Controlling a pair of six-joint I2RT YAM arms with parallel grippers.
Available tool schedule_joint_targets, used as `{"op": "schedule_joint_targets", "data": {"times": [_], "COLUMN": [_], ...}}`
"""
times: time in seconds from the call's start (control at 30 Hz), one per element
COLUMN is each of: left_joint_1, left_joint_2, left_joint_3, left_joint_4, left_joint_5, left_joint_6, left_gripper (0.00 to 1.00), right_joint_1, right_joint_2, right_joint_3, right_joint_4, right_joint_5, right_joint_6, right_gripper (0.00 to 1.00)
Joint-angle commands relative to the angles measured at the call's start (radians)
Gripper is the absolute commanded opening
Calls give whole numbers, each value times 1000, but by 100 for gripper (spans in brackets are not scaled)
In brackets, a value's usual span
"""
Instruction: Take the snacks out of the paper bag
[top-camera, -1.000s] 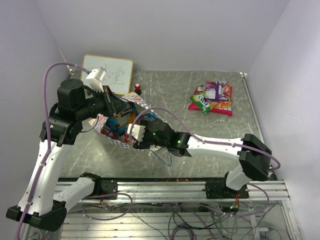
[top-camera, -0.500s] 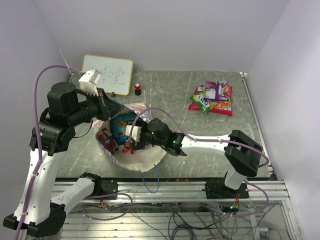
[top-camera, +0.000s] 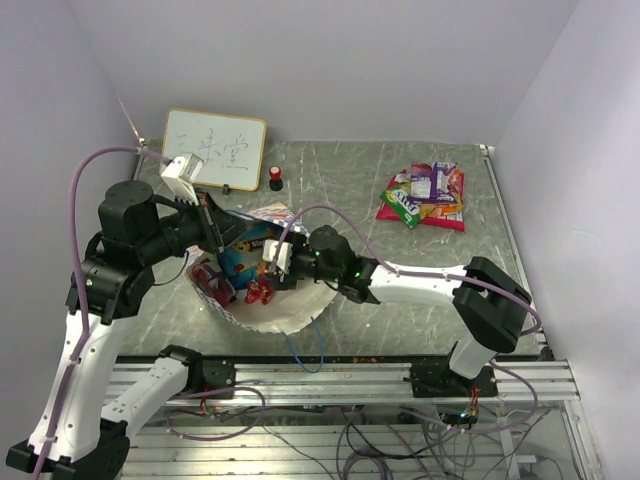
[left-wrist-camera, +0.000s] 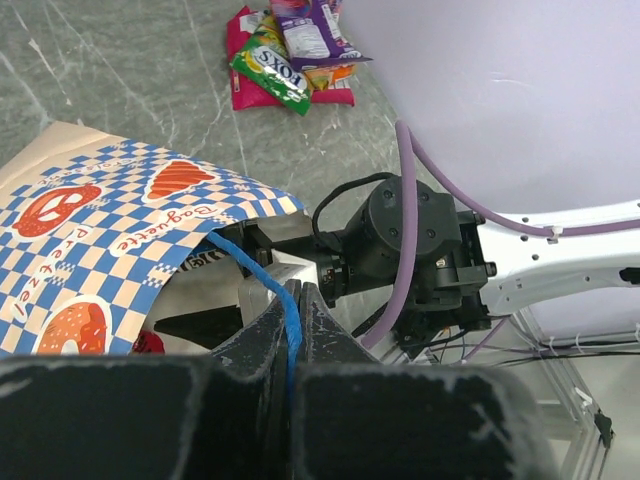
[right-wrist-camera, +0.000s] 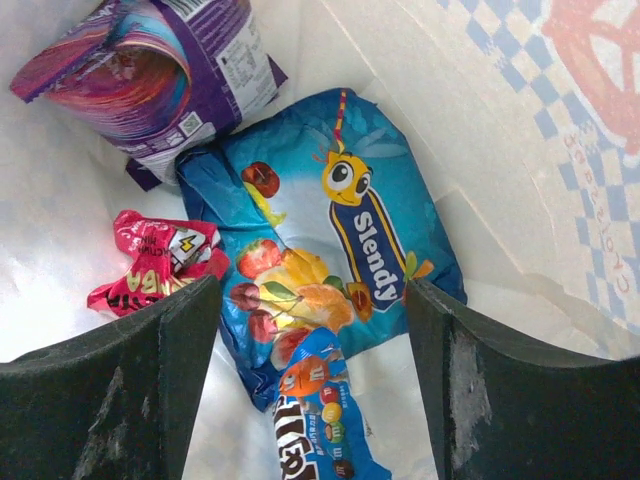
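From above, the left gripper (top-camera: 218, 232) is clenched at the upper edge of the paper bag (top-camera: 288, 312), which sits on the table (top-camera: 350, 170) with its pale inside showing. The right gripper (top-camera: 258, 280) is down in the bag's mouth, just beside the left one. Well off to the right gripper's far side lies a pile of snacks (top-camera: 425, 195), apart from the bag. Beyond the left gripper a whiteboard (top-camera: 215, 148) stands against the wall, with a small red-and-black knob (top-camera: 275, 181) near it.

From the left wrist, the left gripper (left-wrist-camera: 296, 330) is pinched tight on the blue cord handle (left-wrist-camera: 262, 275), which runs up from between the fingers to the bag's checkered band (left-wrist-camera: 110, 230). Just past the fingertips the right arm's wrist (left-wrist-camera: 410, 240) dips in under the bag's edge. The pile of snacks (left-wrist-camera: 290, 50) lies far ahead on the table (left-wrist-camera: 100, 60).

From the right wrist, the right gripper (right-wrist-camera: 312, 290) is spread wide and grasps nothing. Ahead of it, on the bag's floor, a large blue packet (right-wrist-camera: 340, 225) lies flat. A purple packet (right-wrist-camera: 170, 70) lies beyond the left finger (right-wrist-camera: 150, 380), and a crumpled red packet (right-wrist-camera: 155, 265) sits right at that finger's tip. A smaller blue sweets packet (right-wrist-camera: 315, 420) lies between the fingers. The bag's wall (right-wrist-camera: 500, 150) rises past the right finger (right-wrist-camera: 480, 380).
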Motion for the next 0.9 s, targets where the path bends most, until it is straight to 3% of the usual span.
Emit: {"op": "schedule_joint_targets", "data": {"times": [0.0, 0.23, 0.4, 0.63, 0.87], "left_joint_1": [-8, -8, -8, -8, -8], "left_joint_2": [-18, 14, 23, 55, 73], "left_joint_3": [-9, 1, -19, 35, 46], "left_joint_4": [96, 141, 210, 171, 184], "left_joint_5": [74, 94, 112, 117, 128], "left_joint_6": [-23, -57, -103, -56, -58], "left_gripper": [7, 7, 7, 7, 7], "right_joint_1": [6, 42, 69, 70, 70], "right_joint_2": [-33, -12, 35, 153, 210], "right_joint_3": [9, 41, 127, 234, 260], "right_joint_4": [-54, -116, -134, -126, -143], "right_joint_5": [-112, -31, 128, 294, 280], "right_joint_6": [-134, -233, -261, -288, -275], "right_gripper": [75, 78, 78, 78, 87]}}
